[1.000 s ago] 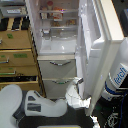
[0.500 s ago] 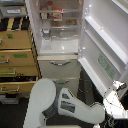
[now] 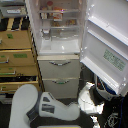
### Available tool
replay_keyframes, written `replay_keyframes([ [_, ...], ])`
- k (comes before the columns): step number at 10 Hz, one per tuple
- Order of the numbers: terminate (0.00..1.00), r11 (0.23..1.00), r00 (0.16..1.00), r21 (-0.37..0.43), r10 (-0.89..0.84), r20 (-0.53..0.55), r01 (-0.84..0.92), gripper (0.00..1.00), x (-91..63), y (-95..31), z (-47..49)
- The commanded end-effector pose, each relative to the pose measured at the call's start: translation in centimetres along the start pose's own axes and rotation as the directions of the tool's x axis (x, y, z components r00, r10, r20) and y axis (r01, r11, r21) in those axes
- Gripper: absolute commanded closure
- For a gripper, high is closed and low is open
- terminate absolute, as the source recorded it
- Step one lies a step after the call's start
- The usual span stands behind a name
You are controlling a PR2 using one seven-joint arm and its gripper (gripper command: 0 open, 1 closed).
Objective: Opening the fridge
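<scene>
1. Fridge stands upright at the centre of the exterior view, tall and white, with its upper compartment exposed.
2. Its door is swung wide open toward the exterior view's right, inner face turned to the camera, with moulded shelf rails running across it.
3. A sticker, green and white, sits on the lower part of that door's inner face.
4. Inside the compartment, shelves hold several small items; they are too blurred to name.
5. Below the compartment are 2 closed drawers, 1 above the other: the upper drawer and the lower drawer, each with a curved silver handle.
6. A cabinet of tan wood stands just beside the fridge on the exterior view's left, its drawer fronts carrying small green labels.
7. Grey plastic bins sit above the cabinet at the upper left.
8. The robot's arm, white with a grey band, reaches from the bottom left toward the exterior view's right, low in front of the lower drawer.
9. The gripper sits at the arm's end, below the open door's bottom edge and apart from it.
10. Whether the jaws are spread or pressed together, I cannot tell; the end is blurred and partly hidden against a dark background.
11. A blue and white object shows just beyond the gripper under the door.
</scene>
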Motion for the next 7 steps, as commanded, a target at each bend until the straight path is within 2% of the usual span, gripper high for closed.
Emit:
replay_keyframes([
  [1,0.00,0.903,0.901,0.023,0.430,-0.054,-0.430,0.00,-48.4,15.2,2.3],
  [4,0.00,0.821,0.822,0.024,0.570,-0.004,-0.570,0.00,-55.5,18.0,2.9],
  [5,0.00,0.782,0.784,0.057,0.620,0.022,-0.620,0.00,-58.4,18.8,3.1],
  [6,0.00,0.783,0.786,0.066,0.618,0.023,-0.618,0.00,-59.1,18.7,2.8],
  [7,1.00,0.780,0.783,0.081,0.621,0.031,-0.621,0.00,-58.7,19.1,2.1],
])
